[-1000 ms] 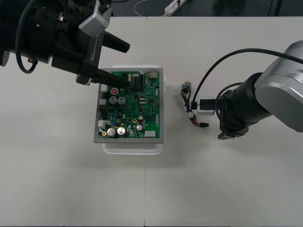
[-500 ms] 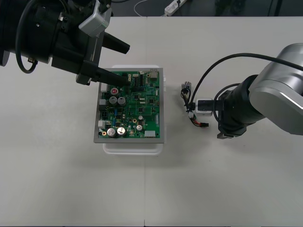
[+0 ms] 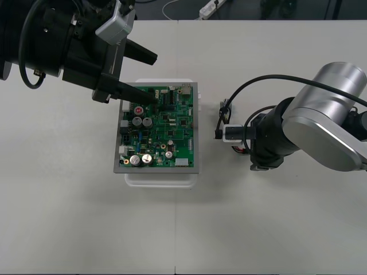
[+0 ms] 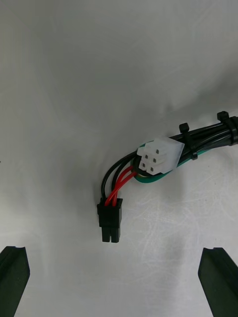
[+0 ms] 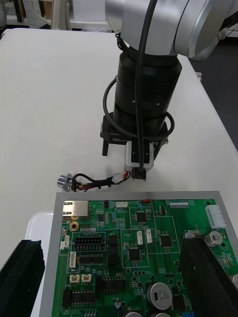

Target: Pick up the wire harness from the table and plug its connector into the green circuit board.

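Right gripper [image 4: 116, 280] has shifted toward the board [image 3: 163, 137] since earlier; we note fingers apart above the harness [image 4: 148, 166], lying on the table [image 3: 275, 229] between board and right edge. Left gripper [image 3: 156, 79], fingers apart, over board's far-left corner.

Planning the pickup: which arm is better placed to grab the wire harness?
Right. The right claw, open, hangs over the wire harness and its black plug on the table; the left claw is over the green circuit board, away from it.
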Available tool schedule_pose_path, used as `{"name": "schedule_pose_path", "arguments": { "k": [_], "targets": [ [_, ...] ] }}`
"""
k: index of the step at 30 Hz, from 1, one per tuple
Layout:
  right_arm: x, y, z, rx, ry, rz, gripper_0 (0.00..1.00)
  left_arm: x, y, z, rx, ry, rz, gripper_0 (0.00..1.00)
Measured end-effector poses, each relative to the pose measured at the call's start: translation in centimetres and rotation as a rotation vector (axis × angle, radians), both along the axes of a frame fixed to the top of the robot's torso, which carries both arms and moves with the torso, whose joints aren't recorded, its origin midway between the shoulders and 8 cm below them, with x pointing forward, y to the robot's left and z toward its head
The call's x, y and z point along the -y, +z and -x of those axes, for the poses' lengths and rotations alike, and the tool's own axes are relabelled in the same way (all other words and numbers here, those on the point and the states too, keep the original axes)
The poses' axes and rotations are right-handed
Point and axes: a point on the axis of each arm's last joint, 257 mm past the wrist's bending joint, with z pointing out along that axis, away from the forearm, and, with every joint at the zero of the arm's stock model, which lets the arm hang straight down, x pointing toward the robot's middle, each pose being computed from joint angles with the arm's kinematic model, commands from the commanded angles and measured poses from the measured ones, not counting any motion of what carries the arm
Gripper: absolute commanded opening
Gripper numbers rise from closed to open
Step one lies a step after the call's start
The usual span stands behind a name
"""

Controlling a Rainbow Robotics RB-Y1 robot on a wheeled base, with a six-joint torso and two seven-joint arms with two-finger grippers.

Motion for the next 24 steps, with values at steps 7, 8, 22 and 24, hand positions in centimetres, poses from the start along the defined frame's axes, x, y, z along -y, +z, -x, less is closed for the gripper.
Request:
{"name": "schedule_pose_path", "arguments": {
  "k": [7, 8, 22, 24],
  "targets": [
    [0.1, -0.6, 0.1, -0.001, -0.025, 0.008, 1.0, 0.0, 0.1, 0.0, 0.002, 0.0, 0.0, 0.8],
    [0.1, -0.5, 0.1, 0.0, -0.026, 0.009, 1.0, 0.0, 0.1, 0.0, 0.002, 0.0, 0.0, 0.8],
    [0.0, -1.8, -0.5, -0.019, -0.06, 0.008, 1.0, 0.0, 0.1, 0.0, 0.003, -0.001, 0.0, 0.8],
    [-0.3, -1.8, -0.4, -0.021, -0.056, 0.003, 1.0, 0.0, 0.1, 0.0, 0.003, -0.001, 0.0, 0.8]
  ]
}}
